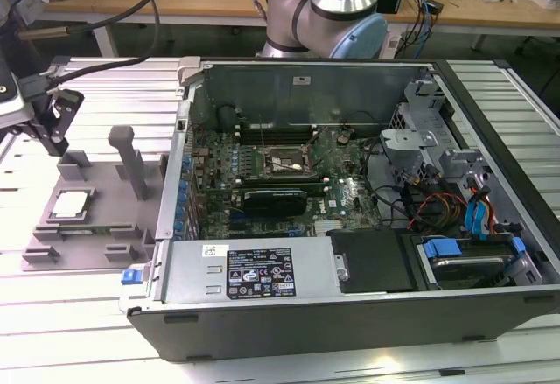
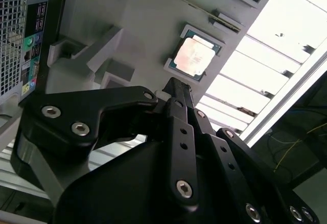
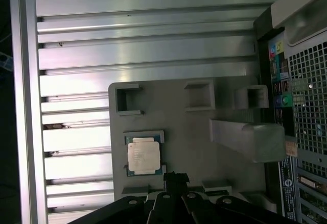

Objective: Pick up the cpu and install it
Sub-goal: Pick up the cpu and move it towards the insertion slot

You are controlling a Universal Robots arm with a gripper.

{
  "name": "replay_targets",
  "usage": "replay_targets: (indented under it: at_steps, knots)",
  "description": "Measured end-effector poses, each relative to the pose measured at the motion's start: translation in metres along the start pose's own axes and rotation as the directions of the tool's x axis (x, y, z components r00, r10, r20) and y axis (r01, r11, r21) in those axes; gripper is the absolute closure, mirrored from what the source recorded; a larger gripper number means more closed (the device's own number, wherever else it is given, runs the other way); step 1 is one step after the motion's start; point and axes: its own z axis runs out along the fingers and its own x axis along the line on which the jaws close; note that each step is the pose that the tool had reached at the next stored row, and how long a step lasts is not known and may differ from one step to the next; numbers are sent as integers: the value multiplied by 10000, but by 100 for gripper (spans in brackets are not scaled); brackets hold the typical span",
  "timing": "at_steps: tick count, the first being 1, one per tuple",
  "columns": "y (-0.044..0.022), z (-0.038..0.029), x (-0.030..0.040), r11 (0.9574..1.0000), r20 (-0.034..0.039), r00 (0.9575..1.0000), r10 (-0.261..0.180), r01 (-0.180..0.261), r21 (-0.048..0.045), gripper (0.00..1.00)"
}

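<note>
Exterior view: matte black gripper [image 1: 54,139] hangs over the far end of the grey plastic fixture [image 1: 105,200]; the cpu [image 1: 72,202], a flat square with a silvery top, lies in a fixture pocket, on the exterior view's left of the open metal computer case [image 1: 350,314]; black rectangular socket frame [image 1: 276,161] sits inside the case.
Second wrist view: bolted black fingers [image 2: 179,127] meet in a narrow tip, clenched on nothing; glossy cpu [image 2: 193,56] lies just beyond the tip, apart from it.
First wrist view: cpu [image 3: 144,157] shows a thin dark blue-green edge; ribbed aluminium table [image 3: 153,55] lies underneath.
</note>
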Motion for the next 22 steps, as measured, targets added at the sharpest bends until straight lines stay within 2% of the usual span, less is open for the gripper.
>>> replay_targets:
  at_steps: [8,22]
  knots:
    - [8,47,42,10000,2,10000,0,0,-1,89]
    - [6,180,115,10000,2,10000,1,-1,-1,89]
